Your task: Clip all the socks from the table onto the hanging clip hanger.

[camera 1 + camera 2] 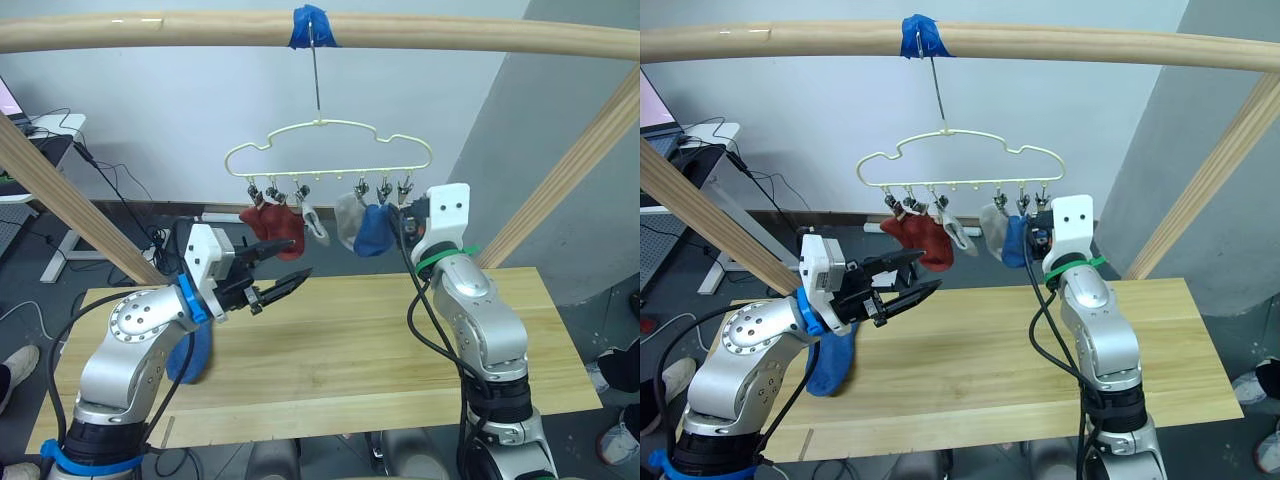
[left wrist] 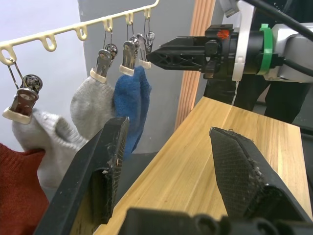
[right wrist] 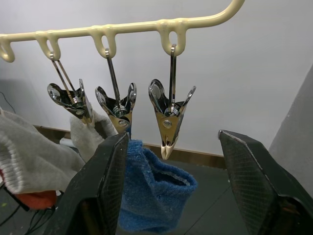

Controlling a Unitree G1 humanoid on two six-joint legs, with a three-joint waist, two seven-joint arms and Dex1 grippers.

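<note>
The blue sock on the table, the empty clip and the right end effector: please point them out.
blue sock on the table [image 1: 830,365], right eye view, its middle.
empty clip [image 3: 171,115], right wrist view, its metal body.
right end effector [image 3: 177,186], right wrist view, between its fingertips.

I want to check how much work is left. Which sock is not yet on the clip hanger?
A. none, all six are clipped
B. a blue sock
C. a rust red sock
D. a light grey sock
B. One blue sock lies on the left part of the table, behind the left arm, while the clip hanger carries two red socks, two grey ones and one blue one.
</note>
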